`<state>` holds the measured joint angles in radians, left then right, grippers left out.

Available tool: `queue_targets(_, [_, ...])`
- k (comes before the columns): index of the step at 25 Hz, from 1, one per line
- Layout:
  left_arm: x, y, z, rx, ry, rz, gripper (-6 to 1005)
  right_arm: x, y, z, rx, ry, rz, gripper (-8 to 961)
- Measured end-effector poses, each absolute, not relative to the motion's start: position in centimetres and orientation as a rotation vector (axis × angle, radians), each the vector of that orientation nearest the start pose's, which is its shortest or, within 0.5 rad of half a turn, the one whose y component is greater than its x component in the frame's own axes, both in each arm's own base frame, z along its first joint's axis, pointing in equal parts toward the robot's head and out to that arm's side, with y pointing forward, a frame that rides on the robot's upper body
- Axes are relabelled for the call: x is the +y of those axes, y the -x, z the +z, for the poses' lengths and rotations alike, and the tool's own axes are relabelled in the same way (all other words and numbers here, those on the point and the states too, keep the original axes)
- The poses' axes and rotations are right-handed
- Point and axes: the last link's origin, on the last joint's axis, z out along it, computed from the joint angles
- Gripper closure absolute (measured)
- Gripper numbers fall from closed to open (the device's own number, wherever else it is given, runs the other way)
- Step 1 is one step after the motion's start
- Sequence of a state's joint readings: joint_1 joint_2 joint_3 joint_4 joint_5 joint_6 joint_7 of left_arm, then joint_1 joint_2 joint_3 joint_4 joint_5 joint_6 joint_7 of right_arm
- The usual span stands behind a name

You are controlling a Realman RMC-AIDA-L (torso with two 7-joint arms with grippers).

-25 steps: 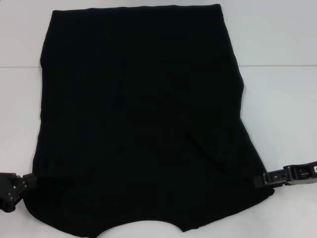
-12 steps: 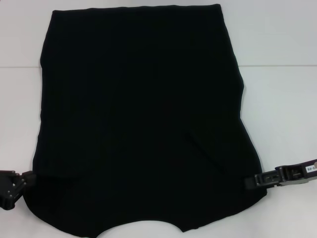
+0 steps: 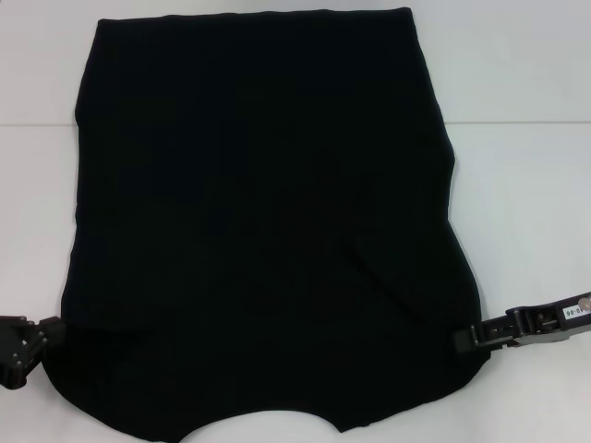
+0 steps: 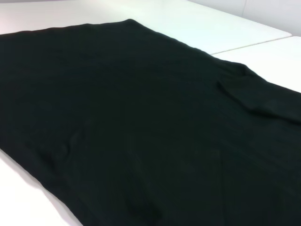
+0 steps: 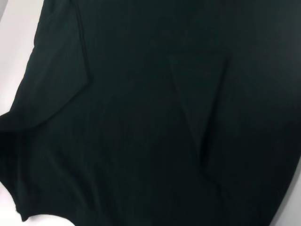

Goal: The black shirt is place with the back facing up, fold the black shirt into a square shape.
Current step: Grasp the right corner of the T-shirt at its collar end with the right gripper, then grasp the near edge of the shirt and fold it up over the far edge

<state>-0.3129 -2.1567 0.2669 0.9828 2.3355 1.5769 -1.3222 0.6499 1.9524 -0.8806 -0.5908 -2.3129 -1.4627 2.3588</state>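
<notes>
At the near left edge of the head view, the left hand (image 3: 42,334) sits low on the white worktop (image 3: 517,185), its tip touching the lower left hem of the black shirt (image 3: 263,231). Its fingers are closed on the cloth, though the black parts blend with the black fabric.

The black shirt lies flat and spread across the middle of the worktop, its straight far edge near the top of the head view and its wider, curved near edge running off the bottom. A faint diagonal crease shows right of centre in the lower half. The left wrist view looks across the fabric (image 4: 141,132), with a folded-in sleeve ridge toward the far side and white worktop beyond. The right wrist view is almost filled by the cloth (image 5: 155,122), showing a triangular fold line and a sleeve flap.

On the right, the right hand (image 3: 464,339) reaches in level from the side, its tip touching the shirt's lower right edge. Whether it is gripping the cloth cannot be told.
</notes>
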Motion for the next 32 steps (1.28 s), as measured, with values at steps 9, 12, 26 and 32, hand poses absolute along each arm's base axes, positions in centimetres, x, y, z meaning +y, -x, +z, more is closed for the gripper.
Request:
queue_targets(9, [25.7,36.6,6.1,-0.811,2.369,-0.315,978,34.9,-29.0,0.7,1.800,2.426,0.061,497])
queue_targets(12, [25.7,36.6,6.1,-0.810,2.369,-0.316,978,34.9,-29.0,0.8,1.807,2.415,0.061,563])
queue_targets(26, [25.7,36.2,6.2,-0.825,2.370,-0.350,977,34.2,-30.1,1.1,1.804,2.404,0.104,889])
queue_targets(32, [24.4,36.0,6.4,-0.909,2.369,-0.438,976,32.6,-31.7,2.1,1.808,2.400,0.192,888])
